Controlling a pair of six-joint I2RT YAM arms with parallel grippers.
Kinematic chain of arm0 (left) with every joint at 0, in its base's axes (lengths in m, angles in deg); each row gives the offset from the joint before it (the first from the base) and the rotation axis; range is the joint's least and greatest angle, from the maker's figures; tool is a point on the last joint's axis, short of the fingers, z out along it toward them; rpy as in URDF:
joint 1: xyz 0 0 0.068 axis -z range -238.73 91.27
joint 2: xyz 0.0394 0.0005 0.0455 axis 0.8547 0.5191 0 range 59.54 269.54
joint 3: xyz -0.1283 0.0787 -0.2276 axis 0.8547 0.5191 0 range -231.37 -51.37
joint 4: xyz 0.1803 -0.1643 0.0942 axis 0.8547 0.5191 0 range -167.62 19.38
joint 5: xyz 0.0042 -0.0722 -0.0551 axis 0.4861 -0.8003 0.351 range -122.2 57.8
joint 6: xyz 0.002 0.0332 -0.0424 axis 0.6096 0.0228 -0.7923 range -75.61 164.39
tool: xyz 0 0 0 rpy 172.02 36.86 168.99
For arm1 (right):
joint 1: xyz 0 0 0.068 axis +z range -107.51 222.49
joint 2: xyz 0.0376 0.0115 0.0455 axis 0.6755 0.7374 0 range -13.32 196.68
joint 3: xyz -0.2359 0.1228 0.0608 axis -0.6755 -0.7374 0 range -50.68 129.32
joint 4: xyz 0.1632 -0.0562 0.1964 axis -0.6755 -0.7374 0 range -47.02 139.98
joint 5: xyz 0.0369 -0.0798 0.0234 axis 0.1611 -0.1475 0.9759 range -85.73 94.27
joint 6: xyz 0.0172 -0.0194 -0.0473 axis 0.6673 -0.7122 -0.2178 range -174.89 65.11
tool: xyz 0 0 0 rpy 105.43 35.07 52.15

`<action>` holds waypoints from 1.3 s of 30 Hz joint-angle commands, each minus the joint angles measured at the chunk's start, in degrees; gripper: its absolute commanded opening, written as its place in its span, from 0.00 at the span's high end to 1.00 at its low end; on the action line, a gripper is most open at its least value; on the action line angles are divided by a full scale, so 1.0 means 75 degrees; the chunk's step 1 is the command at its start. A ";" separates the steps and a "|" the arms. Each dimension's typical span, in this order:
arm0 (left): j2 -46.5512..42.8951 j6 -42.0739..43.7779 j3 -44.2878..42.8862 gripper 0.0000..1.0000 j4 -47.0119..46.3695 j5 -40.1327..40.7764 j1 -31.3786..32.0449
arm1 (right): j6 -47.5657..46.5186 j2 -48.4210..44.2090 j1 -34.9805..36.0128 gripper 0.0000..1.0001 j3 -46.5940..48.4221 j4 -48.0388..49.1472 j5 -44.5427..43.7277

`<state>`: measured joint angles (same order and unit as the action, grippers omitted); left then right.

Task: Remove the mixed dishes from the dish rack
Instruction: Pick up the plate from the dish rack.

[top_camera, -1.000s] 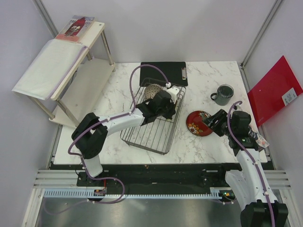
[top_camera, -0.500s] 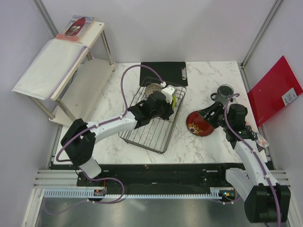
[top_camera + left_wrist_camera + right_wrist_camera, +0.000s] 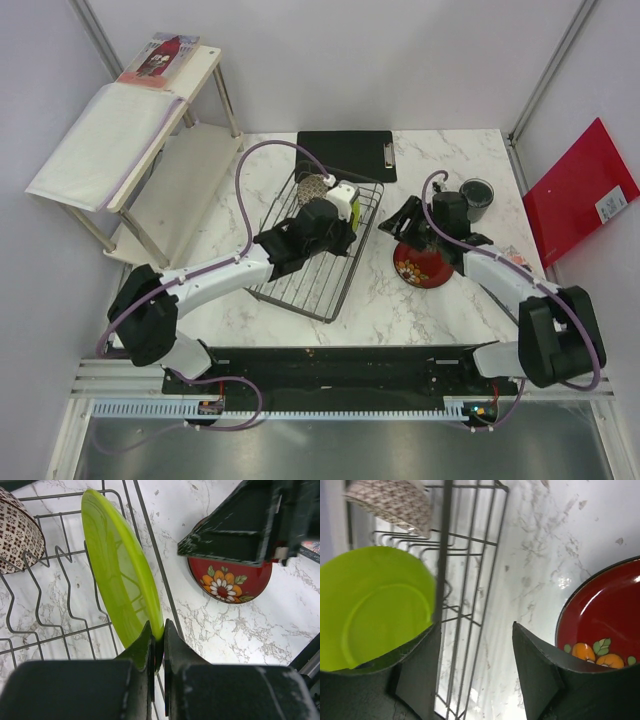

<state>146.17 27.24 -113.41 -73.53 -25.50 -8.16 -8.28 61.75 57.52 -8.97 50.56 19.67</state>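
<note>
Now the left jaws are clamped on the rim of the lime-green plate [image 3: 122, 575], which stands on edge, tilted, inside the dish rack [image 3: 315, 285] along its right side. Further back in the rack sits the speckled bowl [image 3: 17, 530]. The right jaws stand apart and hold nothing, above the table [image 3: 400, 310] between the rack and the dark red patterned plate [image 3: 605, 610], which lies flat on the table. The mug [image 3: 476, 198] stands upright beyond it.

left gripper [image 3: 156, 641] pinching lime-green plate [image 3: 120, 575] rim | plate upright in dish rack [image 3: 65, 565]
</note>
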 commanded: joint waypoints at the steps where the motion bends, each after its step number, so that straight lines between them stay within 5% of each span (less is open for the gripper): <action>1: -0.0230 -0.0174 0.0198 0.98 -0.0230 0.0443 -0.0062 | -0.0203 0.0806 0.0211 0.35 0.0495 0.0462 -0.0284; 26: -0.0172 -0.0808 0.0819 0.98 -0.0488 0.0208 0.0195 | -0.0273 0.4122 0.1019 0.38 0.3719 0.0134 0.0127; 33: -0.0499 -0.0387 0.0714 0.98 -0.0231 0.0817 0.0195 | -0.0425 0.3914 0.1032 0.37 0.3766 -0.0054 -0.0224; 39: -0.1214 0.0538 0.0316 0.98 0.0285 0.1859 0.0172 | -0.0894 0.2813 0.0926 0.36 0.3708 -0.1423 -0.1137</action>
<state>142.61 24.38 -107.33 -72.50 -17.52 -7.40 -12.08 91.08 63.90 16.36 44.90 15.47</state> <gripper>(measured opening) 0.060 0.634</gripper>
